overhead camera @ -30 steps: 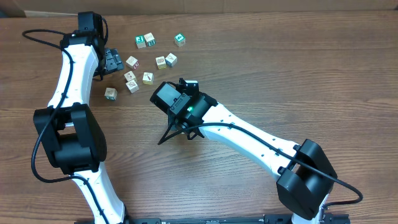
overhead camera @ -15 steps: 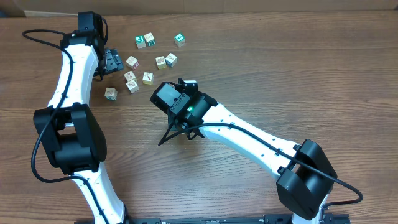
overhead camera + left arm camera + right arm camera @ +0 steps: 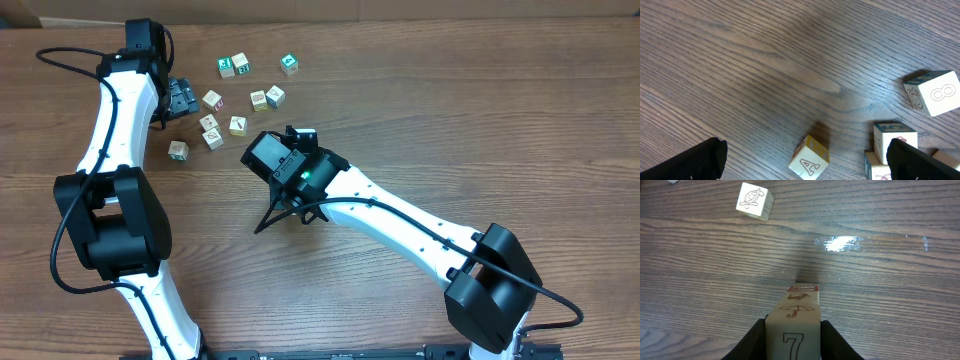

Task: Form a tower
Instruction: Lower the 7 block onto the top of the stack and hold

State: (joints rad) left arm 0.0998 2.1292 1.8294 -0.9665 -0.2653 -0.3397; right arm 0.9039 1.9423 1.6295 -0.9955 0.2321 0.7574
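Pale wooden cubes are standing stacked as the tower on the brown desk, the right tool is gripping its top cubes, and the left tool is hovering wide open above loose cubes.

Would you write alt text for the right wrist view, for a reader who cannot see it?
The right arm's black fingers clamp the nearest cube, marked 7, of the tower, a one-cube-wide column whose next face shows an umbrella. A loose cube with a turtle drawing lies apart on the wooden table.
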